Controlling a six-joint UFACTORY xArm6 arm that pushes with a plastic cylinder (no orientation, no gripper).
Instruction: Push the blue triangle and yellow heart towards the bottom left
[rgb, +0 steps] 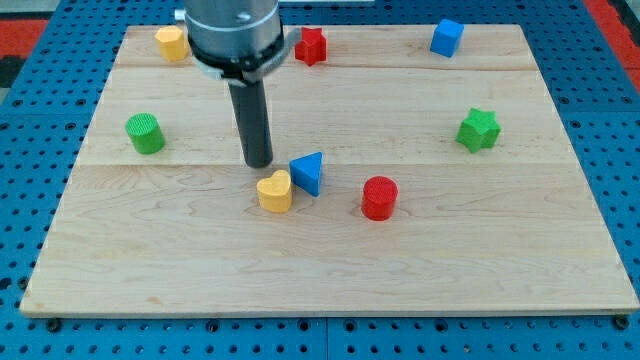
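The blue triangle (308, 172) sits near the middle of the wooden board (180, 260), touching or almost touching the yellow heart (275, 191) at its lower left. My tip (259, 163) stands just above and left of the yellow heart and left of the blue triangle, a small gap away from both. The rod rises from the tip to the arm's grey body at the view's top.
A red cylinder (379, 197) lies right of the triangle. A green cylinder (145, 133) is at the left, a green star (478, 129) at the right. A yellow block (171, 43), a red star (311, 46) and a blue cube (447, 37) line the top edge.
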